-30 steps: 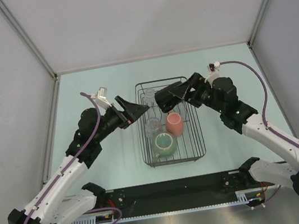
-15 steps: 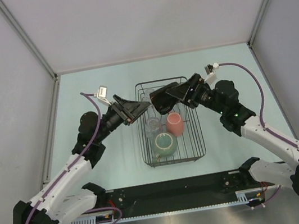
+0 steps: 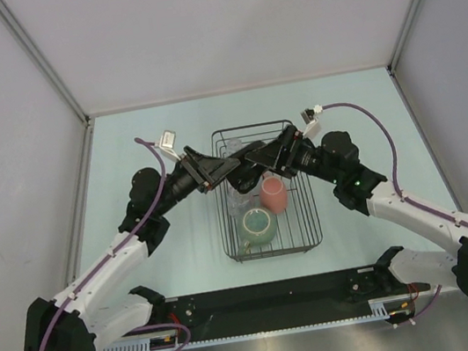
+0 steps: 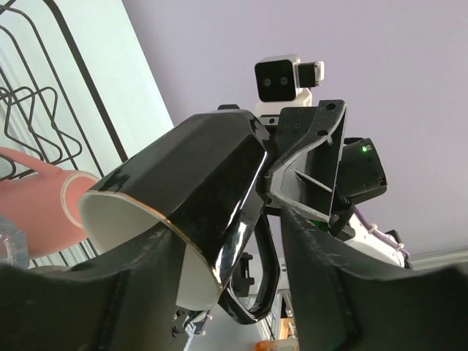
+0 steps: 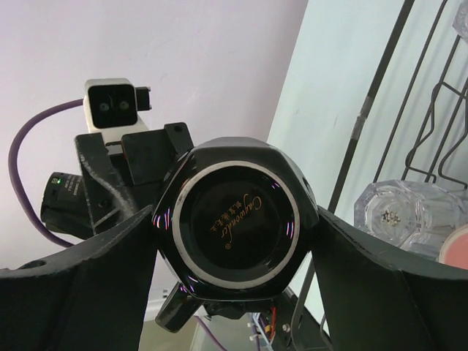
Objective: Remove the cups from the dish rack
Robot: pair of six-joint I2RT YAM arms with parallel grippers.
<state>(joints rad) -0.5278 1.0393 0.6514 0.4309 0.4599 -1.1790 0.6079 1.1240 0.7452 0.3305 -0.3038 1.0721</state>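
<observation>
The right fingers (image 5: 395,292) are clenched on the black faceted mug (image 5: 238,219). In the right wrist view both are seen set against the mug's flanks at the centre of the frame, with its printed base turned squarely to the lens. The left fingers (image 4: 344,292) are being closed on the mug. In the left wrist view the mug is framed between them, with its pale-lined mouth tipped toward the lower left of the frame. Its handle hangs in the gap beside the finger at lower right, where no contact can be made out.

The mug's long axis is thus laid along the line between the two wrists, base toward the right arm and mouth toward the left. A hand-over is judged to be in progress. The coming move would be decided by that axis: the left fingers would have to be closed across the body, clear of the handle, before anything is let go by the right.

In the top view the mug is held in the air above the upper half of the dish rack (image 3: 307,213), where the two arms meet. Below it, inside the rack, a salmon-pink cup (image 3: 273,194), a sage-green mug (image 3: 257,226) and a clear glass tumbler (image 3: 240,199) are seen. No cup is seen on the bench (image 3: 199,261).
</observation>
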